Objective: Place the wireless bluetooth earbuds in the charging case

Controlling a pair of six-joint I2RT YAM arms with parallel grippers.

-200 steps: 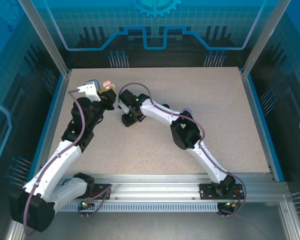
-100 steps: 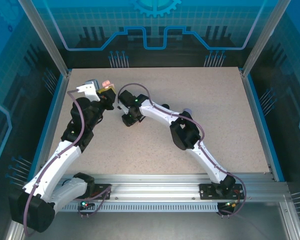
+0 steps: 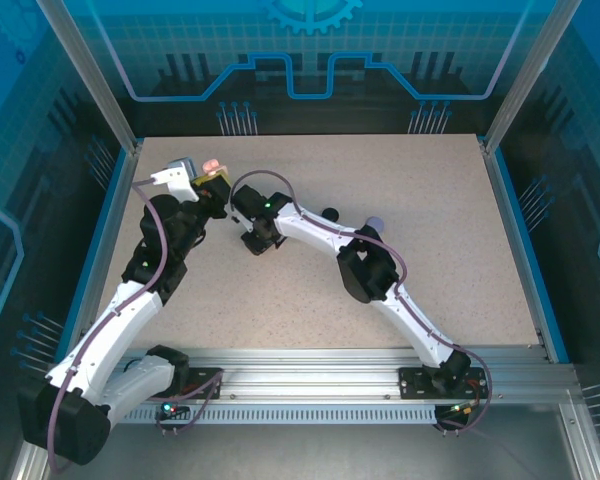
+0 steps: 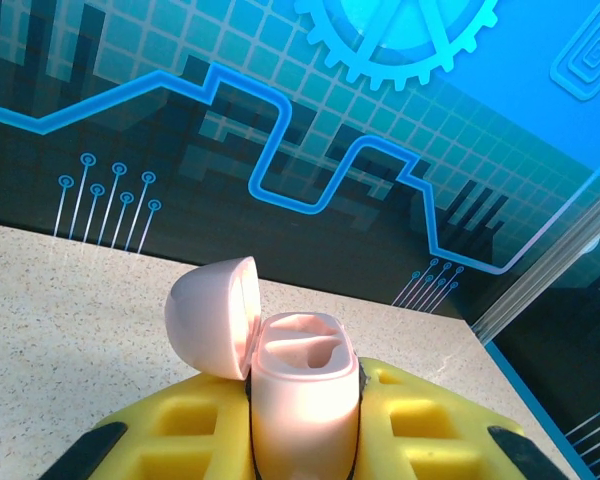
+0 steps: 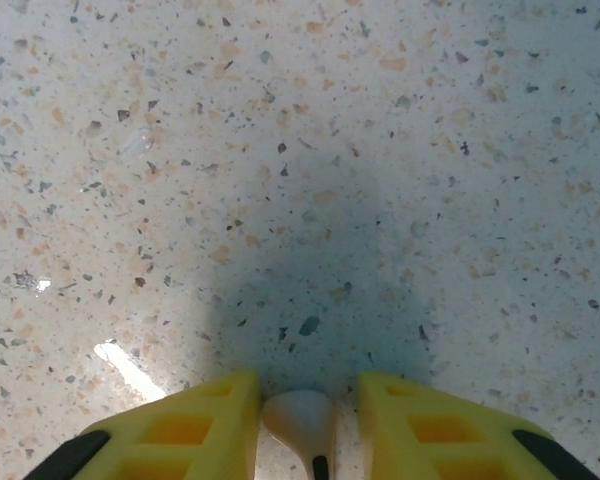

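L jaws clamping lid-open pink case [image 4: 302, 400], R jaws straddling pale earbud [image 5: 298, 418] on tabletop [image 5: 400, 150] w/ gap showing, off-centre pinch risking it squirting out.

**Right arm swings left**

The right arm [image 3: 310, 228] has shifted its wrist leftward, closer to the left gripper [image 3: 213, 174], and its cable loop [image 3: 260, 174] has gone with it. Behind the forearm a small black item [image 3: 330, 213] has come into sight, and the lavender one [image 3: 376, 221] shows more.

table [image 3: 430, 220] — speckled beige | walls [image 3: 310, 60] — blue circuit-print panels (aluminium-framed)
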